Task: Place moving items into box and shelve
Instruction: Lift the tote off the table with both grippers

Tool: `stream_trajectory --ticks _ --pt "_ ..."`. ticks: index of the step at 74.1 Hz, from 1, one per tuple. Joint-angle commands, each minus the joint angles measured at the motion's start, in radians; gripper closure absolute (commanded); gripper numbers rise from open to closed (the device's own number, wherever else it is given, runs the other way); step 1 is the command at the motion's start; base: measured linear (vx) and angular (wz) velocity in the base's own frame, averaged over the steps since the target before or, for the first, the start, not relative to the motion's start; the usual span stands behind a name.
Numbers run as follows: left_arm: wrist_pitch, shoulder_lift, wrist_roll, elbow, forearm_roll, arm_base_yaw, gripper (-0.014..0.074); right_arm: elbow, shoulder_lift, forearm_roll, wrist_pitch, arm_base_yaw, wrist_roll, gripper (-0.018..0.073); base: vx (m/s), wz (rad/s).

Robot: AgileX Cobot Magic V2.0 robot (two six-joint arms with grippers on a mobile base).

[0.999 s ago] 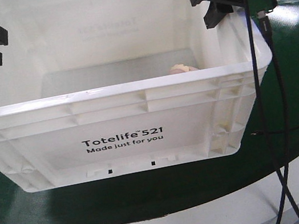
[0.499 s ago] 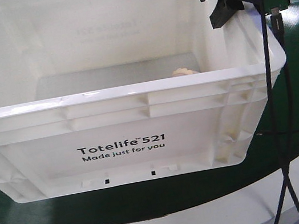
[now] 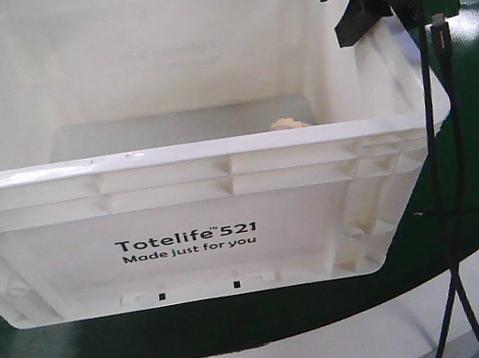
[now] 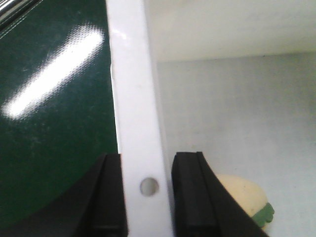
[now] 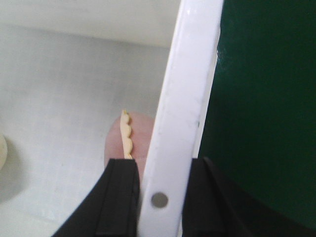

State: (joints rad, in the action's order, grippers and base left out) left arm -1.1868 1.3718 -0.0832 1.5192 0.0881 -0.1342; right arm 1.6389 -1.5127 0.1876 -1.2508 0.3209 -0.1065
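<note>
Left gripper (image 4: 148,190) and right gripper (image 5: 159,197) each pinch a thin side rim of the box (image 3: 220,173); uneven lifting could slip one grip, tipping the pink toy (image 5: 142,138) out.

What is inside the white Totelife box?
Two soft toys lie on the box floor: a cream toy and a pinkish toy. The fingers hide part of each.

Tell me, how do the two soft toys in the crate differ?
The pink toy has a scalloped cream edge; the cream toy is pale yellow with a green bit. The pink toy lies by the crate wall the right gripper clamps, the cream toy by the one in the left gripper. Both are rounded, on the crate floor.
</note>
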Motion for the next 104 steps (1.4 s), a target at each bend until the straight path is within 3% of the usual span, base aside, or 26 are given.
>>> stream_trajectory --ticks 1,41,63,104 --pt "0.135 -0.050 0.004 0.041 0.176 -0.018 0.0603 0.044 0.050 0.175 0.130 0.015 0.016 0.0566 0.00 0.00" --pt "0.136 -0.050 0.004 0.041 0.177 -0.018 0.0603 0.044 0.050 0.177 0.130 0.015 0.016 0.0566 0.00 0.00" --pt "0.143 -0.050 -0.063 0.041 0.214 -0.018 0.0603 0.044 0.050 0.311 0.173 0.015 0.014 0.0566 0.00 0.00" --pt "0.143 -0.050 -0.068 0.041 0.212 -0.018 0.0603 0.044 0.050 0.318 0.172 0.015 0.014 0.0566 0.00 0.00"
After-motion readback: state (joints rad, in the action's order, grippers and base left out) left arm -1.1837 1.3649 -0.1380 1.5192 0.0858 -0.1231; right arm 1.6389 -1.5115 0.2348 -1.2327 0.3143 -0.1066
